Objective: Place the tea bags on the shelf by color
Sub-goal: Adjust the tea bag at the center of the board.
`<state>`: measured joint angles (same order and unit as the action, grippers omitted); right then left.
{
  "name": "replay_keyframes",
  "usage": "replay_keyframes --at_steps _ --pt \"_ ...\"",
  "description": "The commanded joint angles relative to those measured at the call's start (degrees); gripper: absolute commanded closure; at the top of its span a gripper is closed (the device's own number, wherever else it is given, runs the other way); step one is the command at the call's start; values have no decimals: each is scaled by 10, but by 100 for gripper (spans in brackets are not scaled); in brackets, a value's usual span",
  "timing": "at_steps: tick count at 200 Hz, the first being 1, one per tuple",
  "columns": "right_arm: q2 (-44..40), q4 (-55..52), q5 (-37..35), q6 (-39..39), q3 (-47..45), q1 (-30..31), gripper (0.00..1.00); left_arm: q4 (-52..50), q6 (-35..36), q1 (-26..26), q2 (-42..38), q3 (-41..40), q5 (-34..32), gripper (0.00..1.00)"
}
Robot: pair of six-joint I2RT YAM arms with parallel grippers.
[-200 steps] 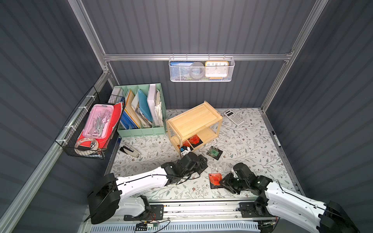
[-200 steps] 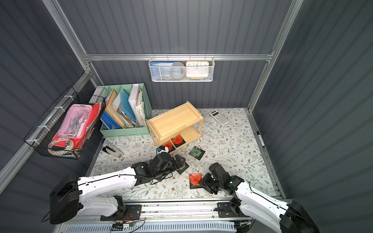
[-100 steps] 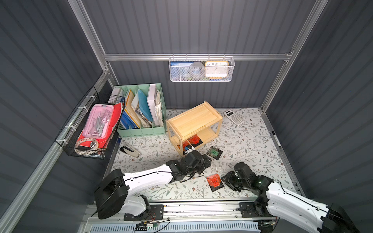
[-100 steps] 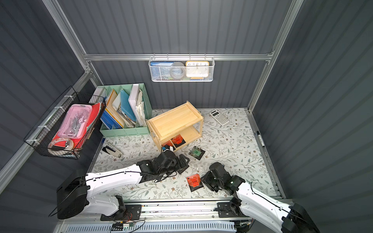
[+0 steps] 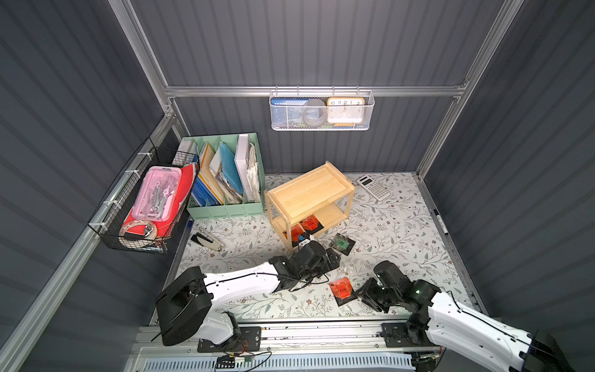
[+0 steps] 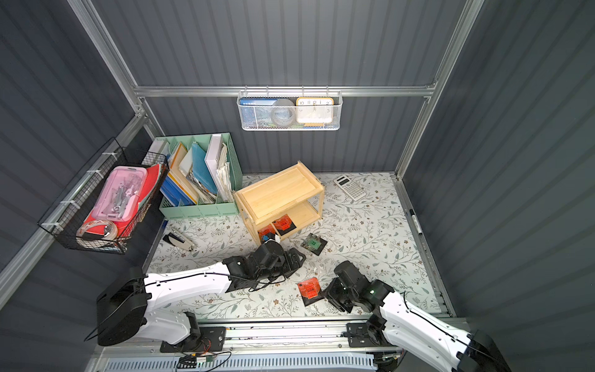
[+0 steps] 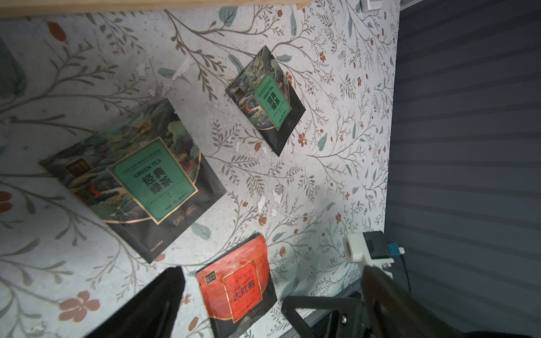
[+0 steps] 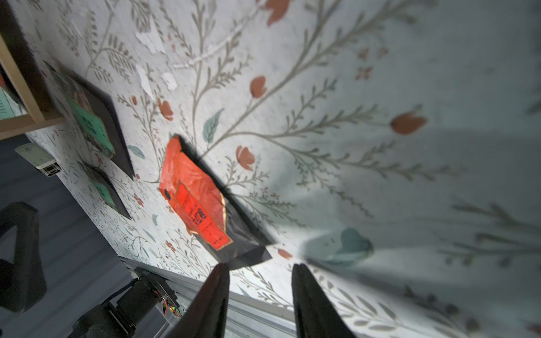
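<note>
The shelf (image 5: 306,190) stands at the back of the desk (image 5: 386,232), beside a mint file organizer (image 5: 225,206), and two orange bags (image 5: 310,223) lie on its lower tier. A third orange bag (image 5: 341,287) lies on the desk near the front edge. The right gripper (image 8: 260,270) sits low just beside it, jaws partly spread and holding nothing, with the bag's black corner right ahead of the fingertips. One green bag (image 5: 343,243) lies on the desk near the shelf's front corner. The left gripper (image 5: 333,258) hovers between that bag and the third orange bag, jaws wide apart and empty. Its wrist view shows a second green bag (image 7: 137,178) flat on the desk close beneath it.
</note>
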<state>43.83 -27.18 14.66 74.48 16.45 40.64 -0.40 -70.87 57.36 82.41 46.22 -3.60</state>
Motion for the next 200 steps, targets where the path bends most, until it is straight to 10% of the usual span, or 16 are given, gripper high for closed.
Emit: replay_keyframes --at_steps 1,200 --pt "-4 -18 4 22 4 14 59 8 16 5 15 17 13 0" --pt "93 174 -80 91 -21 41 62 16 18 12 66 33 50 0"
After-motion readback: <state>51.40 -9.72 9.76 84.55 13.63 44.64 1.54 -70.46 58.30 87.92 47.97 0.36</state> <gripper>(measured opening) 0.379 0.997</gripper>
